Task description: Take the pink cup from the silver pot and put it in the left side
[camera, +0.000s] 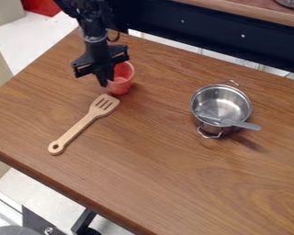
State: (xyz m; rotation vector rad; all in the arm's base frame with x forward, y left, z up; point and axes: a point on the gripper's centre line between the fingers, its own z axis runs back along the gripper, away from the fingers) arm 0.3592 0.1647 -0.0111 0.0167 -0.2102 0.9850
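Counter (155,176), view's left: one spatula (85,123), lying just before one cup (126,73), which is at the claw (106,79); view's right, well apart from both: one pot (201,97), standing with one utensil (240,123) in it that extends rightward over the rim.

The cup (124,75) at eleven o'clock is pinkish red, the pot (220,100) silver, the spatula (84,122) tan, the desk (168,179) wood-grained brown.
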